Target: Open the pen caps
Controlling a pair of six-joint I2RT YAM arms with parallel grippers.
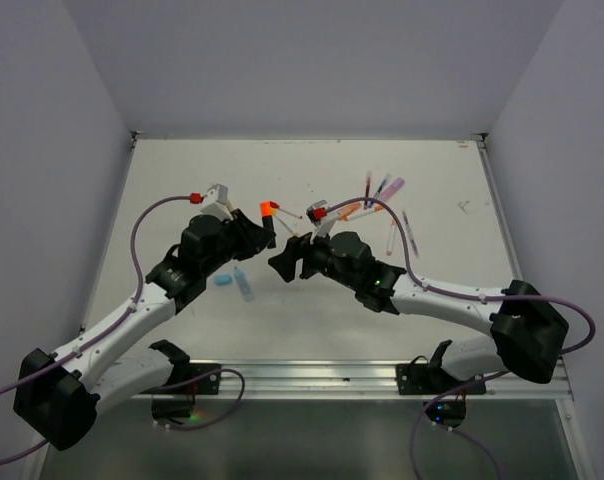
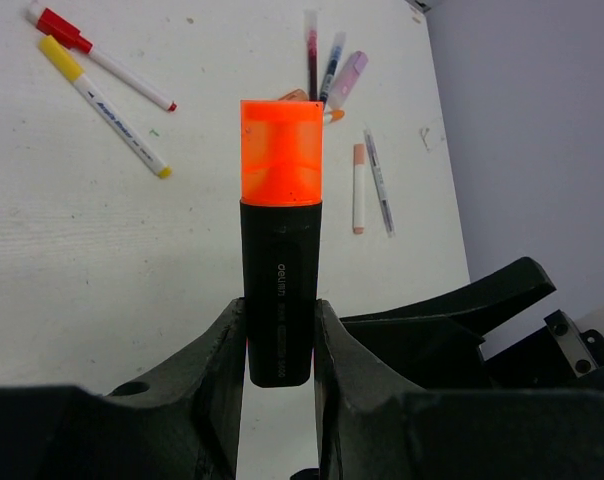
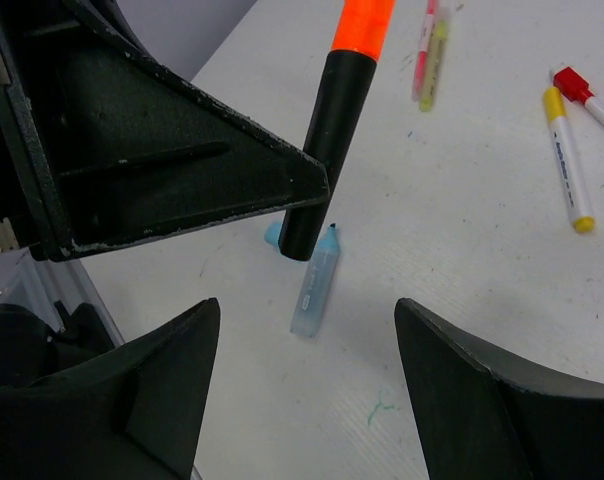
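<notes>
My left gripper [image 2: 279, 340] is shut on the black body of an orange highlighter [image 2: 279, 270] and holds it above the table. Its orange cap [image 2: 280, 150] is still on and points away from the jaws. In the top view the cap [image 1: 265, 209] sits just past the left gripper [image 1: 267, 230]. My right gripper [image 3: 307, 390] is open and empty, a little short of the highlighter's [image 3: 332, 130] rear end; in the top view it [image 1: 285, 258] is next to the left gripper. A light blue highlighter [image 3: 314, 285] lies uncapped on the table, its cap [image 3: 273, 233] next to it.
A red marker [image 2: 102, 60] and a yellow marker [image 2: 102, 105] lie side by side on the white table. Several more pens and highlighters [image 1: 382, 205] are scattered at the back right. A pink and a yellow-green highlighter [image 3: 432, 45] lie beyond the held one. Grey walls enclose the table.
</notes>
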